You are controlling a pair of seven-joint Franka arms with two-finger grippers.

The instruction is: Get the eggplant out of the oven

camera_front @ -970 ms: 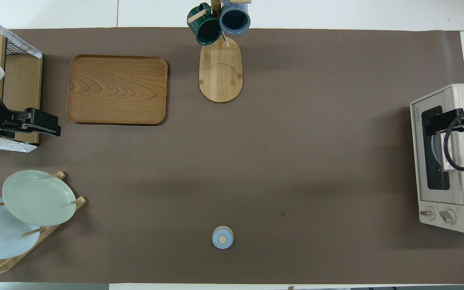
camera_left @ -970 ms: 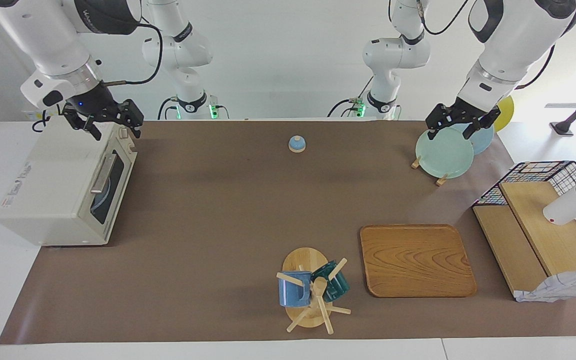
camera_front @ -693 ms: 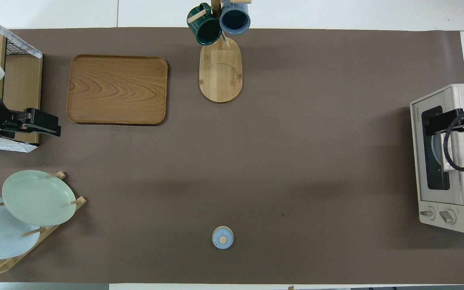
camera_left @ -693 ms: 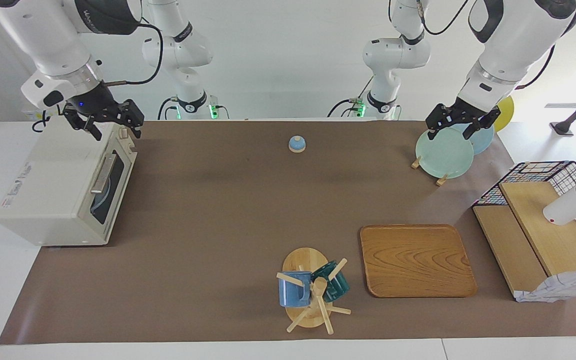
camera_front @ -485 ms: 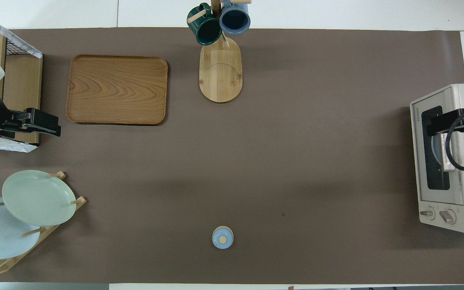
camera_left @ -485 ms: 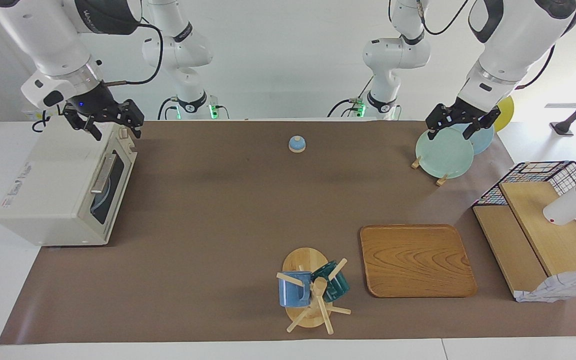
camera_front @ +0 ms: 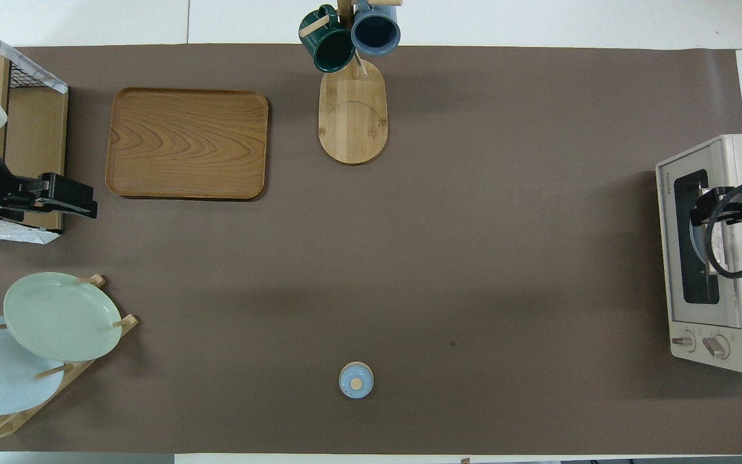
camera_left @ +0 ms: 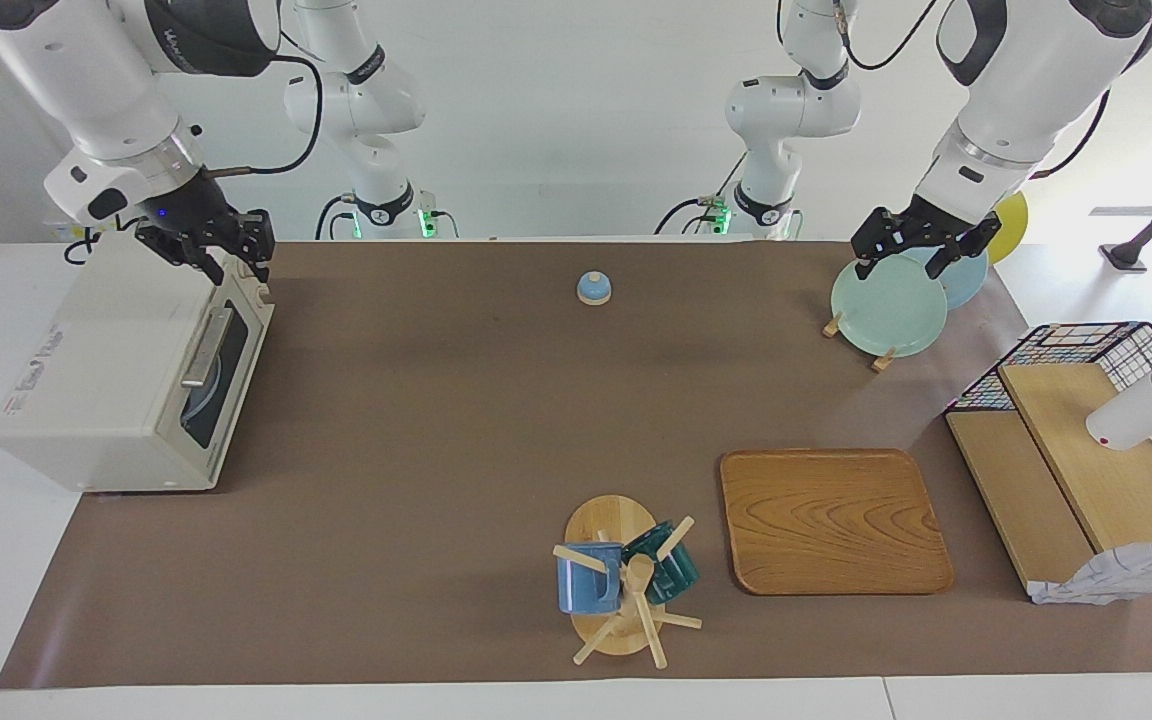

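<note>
The cream-white oven (camera_left: pixel 106 360) (camera_front: pixel 732 258) stands at the right arm's end of the table, its dark glass door shut under the silver handle (camera_left: pixel 206 345). The eggplant is hidden; only a pale blue plate shows faintly through the glass. My right gripper (camera_left: pixel 234 265) (camera_front: pixel 699 206) hangs over the oven's top front edge, near the middle, with nothing seen in it. My left gripper (camera_left: pixel 921 255) (camera_front: pixel 87 205) waits open and empty by the edge of the wire-and-wood shelf.
A small blue lid (camera_left: pixel 594 288) lies mid-table near the robots. A mug tree (camera_left: pixel 626 590) with a blue and a green mug and a wooden tray (camera_left: pixel 831 520) sit at the edge farthest from the robots. A wire-and-wood shelf (camera_left: pixel 1066 470) holds a white bottle (camera_left: pixel 1146 410).
The right gripper has drawn visibly narrower over the oven's top edge and shifted slightly. The left arm and everything on the table have stayed still.
</note>
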